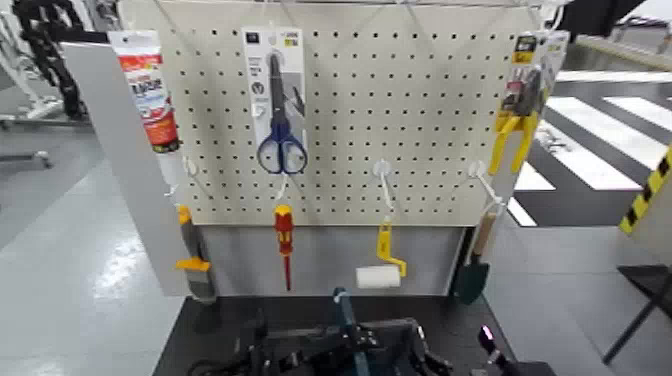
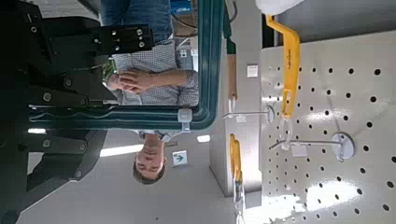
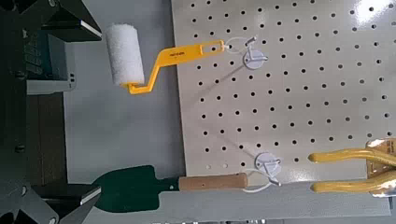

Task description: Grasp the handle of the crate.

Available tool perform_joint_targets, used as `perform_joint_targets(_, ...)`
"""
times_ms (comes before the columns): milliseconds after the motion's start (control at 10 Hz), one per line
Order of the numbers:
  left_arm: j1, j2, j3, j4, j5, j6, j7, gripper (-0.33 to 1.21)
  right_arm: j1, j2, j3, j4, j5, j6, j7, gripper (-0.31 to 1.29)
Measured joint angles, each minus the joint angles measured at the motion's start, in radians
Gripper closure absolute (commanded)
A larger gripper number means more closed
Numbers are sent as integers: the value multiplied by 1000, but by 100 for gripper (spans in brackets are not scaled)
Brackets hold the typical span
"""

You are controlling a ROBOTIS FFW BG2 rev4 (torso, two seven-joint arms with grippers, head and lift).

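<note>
The crate (image 1: pixel 398 328) is a dark basket at the bottom edge of the head view, below the pegboard. Its thin teal handle (image 1: pixel 343 308) stands upright over the middle. In the left wrist view the handle (image 2: pixel 140 119) runs as a teal bar between my left gripper's (image 2: pixel 89 119) black fingers (image 2: pixel 67 93), which sit close against it on both sides. In the head view my left gripper (image 1: pixel 290 352) is a dark shape at the handle. My right gripper (image 1: pixel 418 352) is to the right of the handle, with its fingers (image 3: pixel 58 19) spread wide and empty.
A pegboard (image 1: pixel 420 120) stands behind the crate with scissors (image 1: pixel 280 110), a red-yellow screwdriver (image 1: pixel 284 240), a paint roller (image 1: pixel 378 276), a trowel (image 1: pixel 472 272) and yellow pliers (image 1: pixel 516 135). A person (image 2: pixel 154 84) shows beyond the handle in the left wrist view.
</note>
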Motion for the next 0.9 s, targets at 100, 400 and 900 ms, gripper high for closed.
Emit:
perform_joint_targets(100, 0, 2, -6, -2, 15, 9, 4, 118, 0, 1, 0, 0, 0, 0, 0, 15)
perform_joint_targets(400, -7, 9, -12, -7, 40, 61, 14, 118, 0, 2, -1, 0, 4, 0, 0, 15)
perform_joint_targets(900, -27, 11, -25, -5, 44, 107, -22, 118, 0, 4, -1, 1, 12, -3, 0, 15)
